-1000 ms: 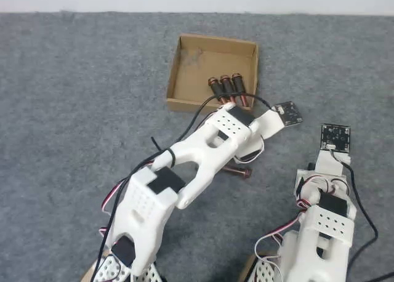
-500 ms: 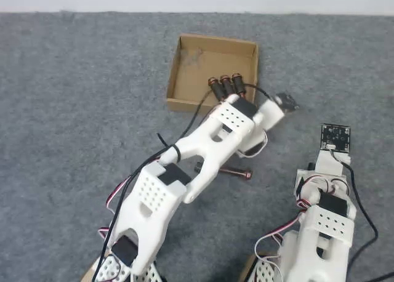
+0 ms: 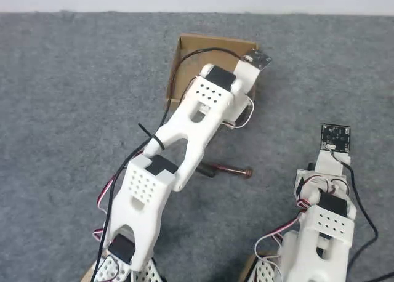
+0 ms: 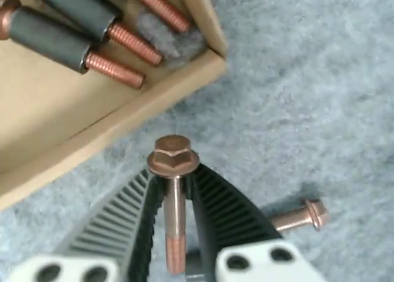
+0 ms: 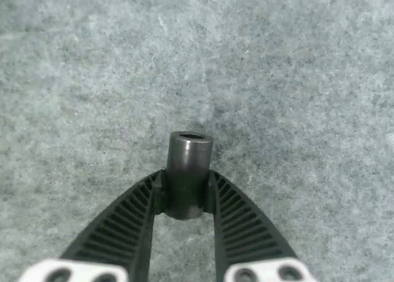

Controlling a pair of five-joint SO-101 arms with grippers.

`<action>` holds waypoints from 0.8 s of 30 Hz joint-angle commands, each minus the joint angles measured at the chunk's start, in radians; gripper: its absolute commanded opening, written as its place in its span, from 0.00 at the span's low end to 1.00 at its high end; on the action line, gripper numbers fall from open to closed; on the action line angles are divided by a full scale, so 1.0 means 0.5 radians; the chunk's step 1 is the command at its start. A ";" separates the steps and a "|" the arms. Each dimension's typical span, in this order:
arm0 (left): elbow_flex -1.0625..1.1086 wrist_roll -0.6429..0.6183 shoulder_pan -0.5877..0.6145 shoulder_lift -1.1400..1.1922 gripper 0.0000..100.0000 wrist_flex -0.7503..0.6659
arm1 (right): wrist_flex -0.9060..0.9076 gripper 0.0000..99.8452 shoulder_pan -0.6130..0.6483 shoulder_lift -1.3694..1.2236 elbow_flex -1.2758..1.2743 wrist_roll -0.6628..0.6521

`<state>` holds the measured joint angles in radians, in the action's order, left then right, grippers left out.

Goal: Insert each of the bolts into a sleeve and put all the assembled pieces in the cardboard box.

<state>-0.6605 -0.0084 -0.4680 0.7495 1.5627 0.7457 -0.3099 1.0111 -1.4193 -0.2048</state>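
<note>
High view: cardboard box (image 3: 184,66) sits near the far edge of the grey desk (image 3: 74,109), about mid-width; left arm (image 3: 184,128) stretches over its near side. Loose bolt (image 3: 229,169) lies mid-desk, near the right arm (image 3: 326,220), which stands at the near right corner. Left wrist view: left claw (image 4: 174,177) closed on a copper bolt (image 4: 173,160), head outermost, just outside a box corner; assembled pieces (image 4: 55,39) lie side by side in that corner. Right wrist view: right claw (image 5: 186,180) clamped on a dark sleeve (image 5: 191,153), bore end outward, above bare desk.
</note>
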 commanded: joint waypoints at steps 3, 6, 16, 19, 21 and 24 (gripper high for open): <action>-0.130 -0.015 0.006 -0.025 0.01 0.052 | -0.041 0.01 0.023 0.075 0.009 -0.034; -0.078 -0.015 0.021 -0.129 0.01 0.055 | -0.066 0.01 0.023 0.069 0.006 -0.034; 0.704 -0.031 0.138 -0.865 0.01 -0.209 | -0.081 0.01 0.023 0.057 0.006 -0.034; 0.919 -0.031 0.199 -1.056 0.01 -0.273 | -0.081 0.01 0.023 0.057 0.006 -0.034; 1.045 -0.034 0.252 -1.185 0.01 -0.304 | -0.081 0.01 0.023 0.057 0.006 -0.034; 1.244 -0.034 0.341 -1.384 0.01 -0.353 | -0.081 0.01 0.023 0.057 0.006 -0.034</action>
<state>-0.1158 -0.0161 -0.3498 0.2524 1.4323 0.7273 -0.3099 1.0111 -1.4208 -0.2048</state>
